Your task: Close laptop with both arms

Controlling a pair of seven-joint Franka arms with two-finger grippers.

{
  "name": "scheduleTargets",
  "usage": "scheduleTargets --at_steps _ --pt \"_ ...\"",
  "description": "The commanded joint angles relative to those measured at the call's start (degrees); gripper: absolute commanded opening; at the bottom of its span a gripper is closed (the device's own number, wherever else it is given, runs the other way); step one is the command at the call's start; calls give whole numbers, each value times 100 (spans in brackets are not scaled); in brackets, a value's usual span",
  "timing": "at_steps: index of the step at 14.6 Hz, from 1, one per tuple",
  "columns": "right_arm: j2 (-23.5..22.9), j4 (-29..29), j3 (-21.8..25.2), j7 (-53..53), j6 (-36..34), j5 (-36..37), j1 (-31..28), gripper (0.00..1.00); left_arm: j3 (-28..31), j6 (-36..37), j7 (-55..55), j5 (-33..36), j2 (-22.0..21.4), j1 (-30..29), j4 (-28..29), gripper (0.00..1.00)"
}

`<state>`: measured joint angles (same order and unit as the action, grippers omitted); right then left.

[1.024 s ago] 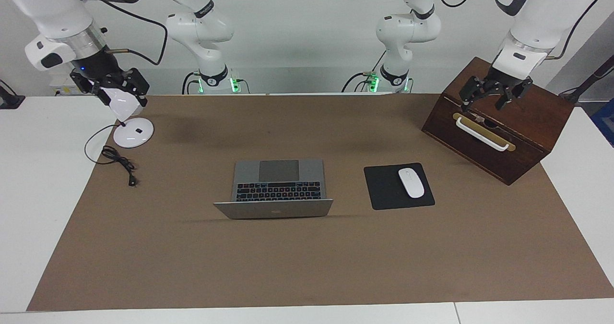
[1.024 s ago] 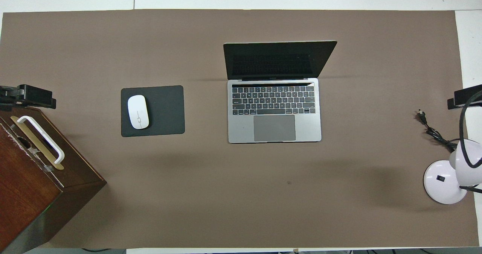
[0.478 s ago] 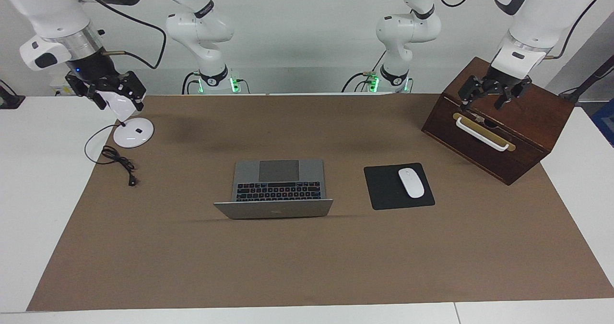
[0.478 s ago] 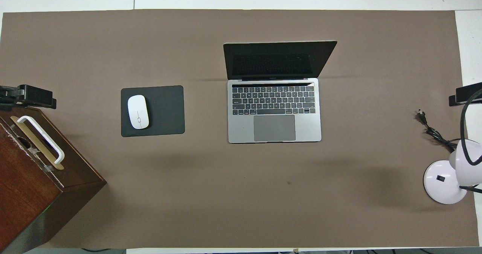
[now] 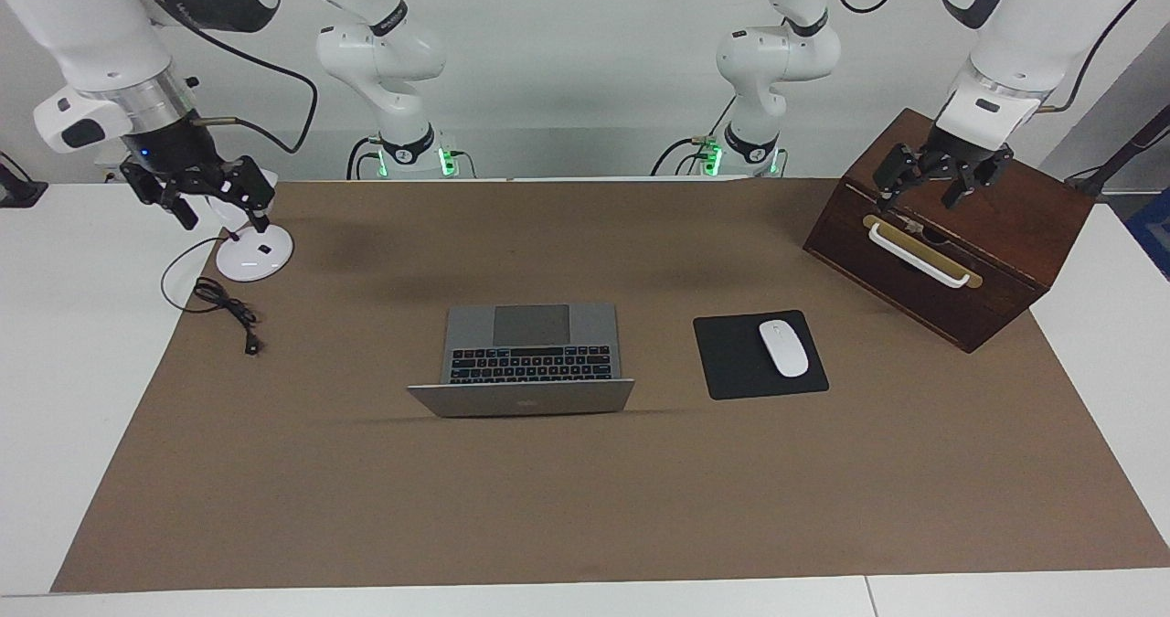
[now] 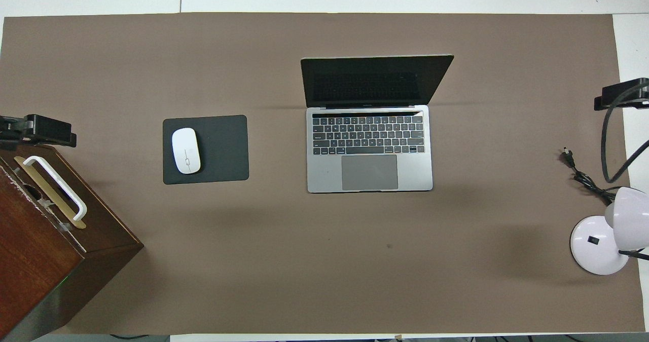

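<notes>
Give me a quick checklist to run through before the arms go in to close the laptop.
1. Laptop lid up, keyboard clear: ok.
2. Left tool open, empty, over the wooden box: ok.
3. Right tool open, empty, beyond the desk lamp: ok.
4. Either tool at the lid yet: not ok.
5. Mouse on its pad, apart from the laptop: ok.
6. Lamp cord apart from the laptop: ok.

Left end effector (image 5: 941,181) and right end effector (image 5: 208,198) raised, fingers spread.
</notes>
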<state>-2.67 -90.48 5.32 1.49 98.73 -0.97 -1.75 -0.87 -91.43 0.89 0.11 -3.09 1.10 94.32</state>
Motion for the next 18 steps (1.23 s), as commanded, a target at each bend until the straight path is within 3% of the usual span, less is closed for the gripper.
scheduleTargets --at_steps 1,2,5,8,12,16,18 --pt "-462 653 -13 45 84 -53 26 99 43 29 87 -20 -122 39 87 100" --pt "-558 733 -13 45 128 -53 61 99 43 20 87 -11 -122 39 87 90" --pt "-962 1381 -13 54 77 -53 52 99 34 -42 43 -11 -113 22 87 2" --pt "-1472 2112 -5 54 119 -53 139 94 25 -121 78 -20 -96 22 60 0" --pt "-2482 3324 13 27 295 -166 377 83 43 -480 105 -273 -104 -31 130 0" --pt "-3133 3835 -13 -130 963 -229 587 66 34 -1200 70 -503 -69 30 200 0" --pt "-3423 4168 -4 -280 1147 -220 684 48 25 -1561 43 -591 -104 66 402 0"
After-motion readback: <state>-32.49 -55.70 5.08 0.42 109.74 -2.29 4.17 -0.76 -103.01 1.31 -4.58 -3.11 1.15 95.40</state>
